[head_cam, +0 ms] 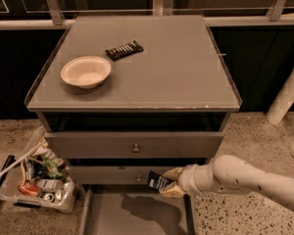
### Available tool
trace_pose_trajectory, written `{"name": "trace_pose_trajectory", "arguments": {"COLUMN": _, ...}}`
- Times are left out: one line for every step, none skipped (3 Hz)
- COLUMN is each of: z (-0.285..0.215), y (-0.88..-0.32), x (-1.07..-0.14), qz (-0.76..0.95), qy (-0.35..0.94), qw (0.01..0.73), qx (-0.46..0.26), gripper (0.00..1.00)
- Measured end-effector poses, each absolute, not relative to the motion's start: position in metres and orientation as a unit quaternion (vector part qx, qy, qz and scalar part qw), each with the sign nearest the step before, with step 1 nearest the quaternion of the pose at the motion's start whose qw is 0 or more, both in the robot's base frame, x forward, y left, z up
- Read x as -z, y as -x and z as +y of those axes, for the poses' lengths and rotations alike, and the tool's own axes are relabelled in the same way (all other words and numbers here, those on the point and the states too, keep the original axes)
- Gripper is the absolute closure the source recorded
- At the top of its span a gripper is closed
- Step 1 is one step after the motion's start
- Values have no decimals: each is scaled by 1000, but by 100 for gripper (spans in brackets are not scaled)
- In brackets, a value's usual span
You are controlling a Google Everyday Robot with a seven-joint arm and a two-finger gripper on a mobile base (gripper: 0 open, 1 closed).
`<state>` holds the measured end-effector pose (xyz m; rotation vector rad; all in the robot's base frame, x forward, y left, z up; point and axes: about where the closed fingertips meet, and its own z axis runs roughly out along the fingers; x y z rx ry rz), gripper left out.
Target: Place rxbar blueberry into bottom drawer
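My gripper reaches in from the lower right on a white arm and is shut on the rxbar blueberry, a small navy-blue wrapped bar. It holds the bar in front of the middle drawer, just above the open bottom drawer, a wide shallow grey tray pulled out at the bottom edge of the view. The drawer's inside shows only the arm's shadow.
On the cabinet top sit a cream bowl and a long black bar with white lettering. Two upper drawers with round knobs are closed. A clear bin of cans and packets stands on the floor at the left. A white post stands at the right.
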<state>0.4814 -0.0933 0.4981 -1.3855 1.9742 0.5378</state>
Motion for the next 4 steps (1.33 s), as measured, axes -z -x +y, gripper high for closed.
{"name": "trace_pose_trajectory", "arguments": {"z": -98, "y": -488, "x": -468, "qz": 764, "qy": 514, "qw": 322, "qx": -220, "gripper": 100}}
{"name": "trace_pose_trajectory", "arguments": {"z": -96, "y": -487, "x": -468, "qz": 764, "qy": 515, "qw": 323, "qx": -218, "gripper": 100}}
{"name": "trace_pose_trajectory", "arguments": {"z": -87, "y": -489, "x": -451, "qz": 762, "qy": 516, "qw": 330, "qx": -211, "gripper": 100}}
{"name": "trace_pose_trajectory", "arguments": {"z": -80, "y": -496, "x": -417, "qz": 755, "qy": 517, "qw": 351, "qx": -197, "gripper": 100}}
